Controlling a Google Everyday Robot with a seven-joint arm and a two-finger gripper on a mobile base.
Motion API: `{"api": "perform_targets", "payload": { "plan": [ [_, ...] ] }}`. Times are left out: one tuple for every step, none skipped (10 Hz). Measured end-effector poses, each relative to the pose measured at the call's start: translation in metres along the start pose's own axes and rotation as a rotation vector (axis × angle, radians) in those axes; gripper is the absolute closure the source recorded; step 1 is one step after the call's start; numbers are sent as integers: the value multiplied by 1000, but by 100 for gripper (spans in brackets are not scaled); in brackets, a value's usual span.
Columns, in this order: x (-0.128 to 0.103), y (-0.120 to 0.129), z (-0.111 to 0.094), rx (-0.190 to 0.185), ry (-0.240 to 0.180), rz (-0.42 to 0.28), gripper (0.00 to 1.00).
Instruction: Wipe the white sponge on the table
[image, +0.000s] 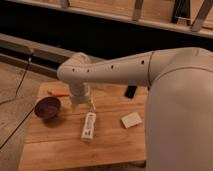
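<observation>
The robot's bulky white arm (180, 100) fills the near right of the view and hides the right end of the surface (60, 145), a light-brown top of butcher-block planks. From there the arm reaches left over the surface, bends at a rounded joint and turns down.

Towards the near middle of the surface lies 1 long white tube-shaped bottle (88, 126), flat, its length running roughly front to back. To its right, well apart from it and close to the edge of the arm's body, the white sponge (131, 120) lies flat on the surface, a small off-white block set slightly askew. Nothing touches it.

Left of the bottle and a little further back sits a dark purple bowl (47, 107), upright, near the left edge of the surface.

The gripper (83, 106) hangs pointing down just behind the far end of the bottle, between the bowl and the sponge and well apart from the sponge. Its 2 fingers stand spread apart with nothing between them.

Further back, a thin orange object (59, 93) lies near the far left edge, and a small black object (131, 91) rests towards the far middle.

Beyond the surface are a bare floor (12, 110) with a dark cable (22, 75) crossing it, and a dark wall.
</observation>
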Motion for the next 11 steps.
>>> {"api": "perform_targets", "payload": {
  "plan": [
    [0, 0, 0, 0, 0, 0, 35],
    [0, 0, 0, 0, 0, 0, 35],
    [0, 0, 0, 0, 0, 0, 35],
    [0, 0, 0, 0, 0, 0, 35],
    [0, 0, 0, 0, 0, 0, 35],
    [0, -2, 1, 5, 4, 0, 35],
    [0, -6, 4, 12, 7, 4, 35],
    [-1, -13, 7, 23, 13, 9, 35],
    [-3, -18, 10, 25, 15, 17, 35],
    [-5, -25, 12, 28, 17, 29, 35],
    [-10, -39, 16, 24, 14, 62, 35]
  ]
}}
